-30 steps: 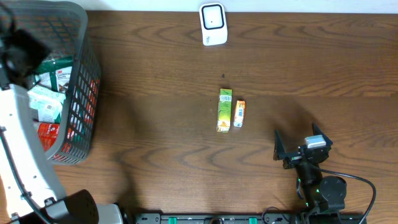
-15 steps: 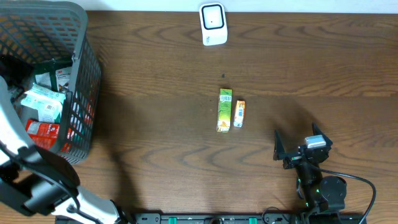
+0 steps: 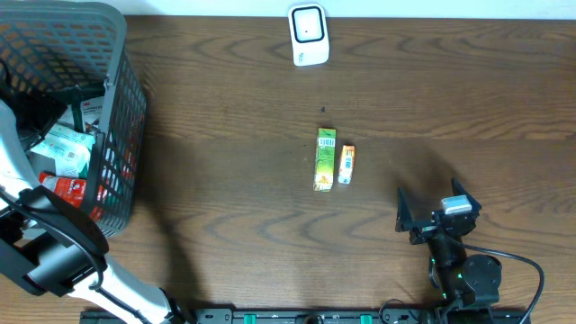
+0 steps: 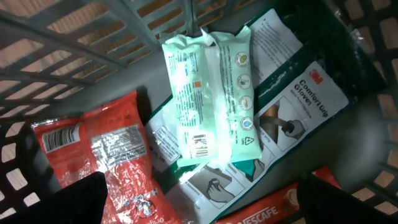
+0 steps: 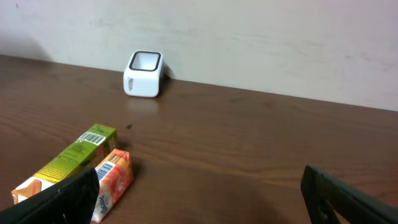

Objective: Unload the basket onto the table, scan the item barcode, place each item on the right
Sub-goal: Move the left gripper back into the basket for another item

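Left end effector (image 4: 205, 208): released, fingers spread over the pack.
Right end effector (image 5: 202, 205): released, well above the table (image 5: 261, 143).
Pack (image 4: 208, 99): pale green, crinkled, barcode up, atop a glove packet (image 4: 305, 106).
Basket (image 3: 126, 90): grey mesh; holds pack, glove packet, red pouch (image 4: 118, 162).

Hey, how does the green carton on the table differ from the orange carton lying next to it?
The green rectangular carton is clearly longer than the orange rectangular carton. The green carton's far end also reaches nearer the white scanner. The green one lies on the left arm's side and the orange on the right arm's side. Both lie flat and parallel on the wooden table, barcodes facing up at the scanner end.
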`<state>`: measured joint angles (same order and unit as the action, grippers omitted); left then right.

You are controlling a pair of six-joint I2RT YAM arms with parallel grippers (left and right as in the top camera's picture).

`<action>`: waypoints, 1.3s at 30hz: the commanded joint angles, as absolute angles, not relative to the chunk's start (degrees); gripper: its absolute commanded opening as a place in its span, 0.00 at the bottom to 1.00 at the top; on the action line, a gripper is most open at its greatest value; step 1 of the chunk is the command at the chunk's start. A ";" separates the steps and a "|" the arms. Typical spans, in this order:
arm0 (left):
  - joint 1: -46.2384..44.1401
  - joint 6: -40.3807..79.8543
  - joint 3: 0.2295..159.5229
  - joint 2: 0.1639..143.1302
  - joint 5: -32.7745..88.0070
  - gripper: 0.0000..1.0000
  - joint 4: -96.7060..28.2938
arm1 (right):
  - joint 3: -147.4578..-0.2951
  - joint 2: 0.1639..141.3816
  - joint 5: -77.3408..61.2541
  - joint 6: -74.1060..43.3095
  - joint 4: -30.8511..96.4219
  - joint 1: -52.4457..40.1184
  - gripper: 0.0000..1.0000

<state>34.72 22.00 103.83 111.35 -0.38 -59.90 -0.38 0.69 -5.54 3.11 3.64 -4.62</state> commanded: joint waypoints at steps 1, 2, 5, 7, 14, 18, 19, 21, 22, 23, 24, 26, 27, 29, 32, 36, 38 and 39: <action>35.07 20.56 103.02 112.01 -0.69 0.98 -60.86 | -0.32 0.38 -5.23 2.39 3.88 -4.38 0.99; 35.07 20.56 102.61 111.98 -0.71 0.98 -60.90 | -0.32 0.38 -5.23 2.39 3.88 -4.38 0.99; 35.07 20.36 101.10 111.98 -0.69 0.98 -59.92 | -0.32 0.38 -5.23 2.39 3.88 -4.38 0.99; 35.07 19.62 99.48 111.98 -0.69 0.98 -58.50 | -0.32 0.38 -5.23 2.39 3.88 -4.38 0.99; 35.14 16.88 93.60 111.98 -0.67 0.98 -52.12 | -0.32 0.38 -5.23 2.39 3.88 -4.38 0.99; 35.14 16.05 92.05 111.98 -0.43 0.98 -49.63 | -0.32 0.38 -5.23 2.39 3.88 -4.38 0.99; 35.14 15.92 91.77 111.98 -0.10 0.98 -49.28 | -0.32 0.38 -5.23 2.39 3.88 -4.38 0.99; 35.16 14.44 90.61 111.98 1.87 0.98 -47.40 | -0.32 0.38 -5.23 2.39 3.88 -4.38 0.99; 35.27 13.93 89.78 111.98 2.70 0.98 -46.35 | -0.32 0.38 -5.23 2.39 3.88 -4.38 0.99; 35.42 13.98 88.75 111.98 3.07 0.98 -45.28 | -0.32 0.38 -5.23 2.39 3.88 -4.38 0.99; 35.79 13.96 87.07 111.98 3.88 0.98 -43.40 | -0.32 0.38 -5.23 2.39 3.88 -4.38 0.99; 36.49 13.93 85.14 111.98 4.86 0.98 -40.99 | -0.32 0.38 -5.23 2.39 3.88 -4.38 0.99; 36.93 13.87 84.40 111.98 5.63 0.99 -39.88 | -0.32 0.38 -5.23 2.39 3.88 -4.38 0.99; 37.82 13.26 83.72 111.98 7.64 1.00 -38.44 | -0.32 0.38 -5.23 2.39 3.88 -4.38 0.99; 38.46 9.50 83.68 111.98 11.81 0.98 -37.06 | -0.32 0.38 -5.23 2.39 3.88 -4.38 0.99; 38.28 7.53 82.98 112.01 11.99 0.97 -35.66 | -0.32 0.38 -5.23 2.39 3.88 -4.38 0.99; 38.28 7.53 81.87 112.01 11.99 0.96 -34.17 | -0.32 0.38 -5.23 2.39 3.88 -4.38 0.99; 38.30 7.53 81.12 112.01 11.99 0.96 -33.32 | -0.32 0.38 -5.23 2.39 3.88 -4.38 0.99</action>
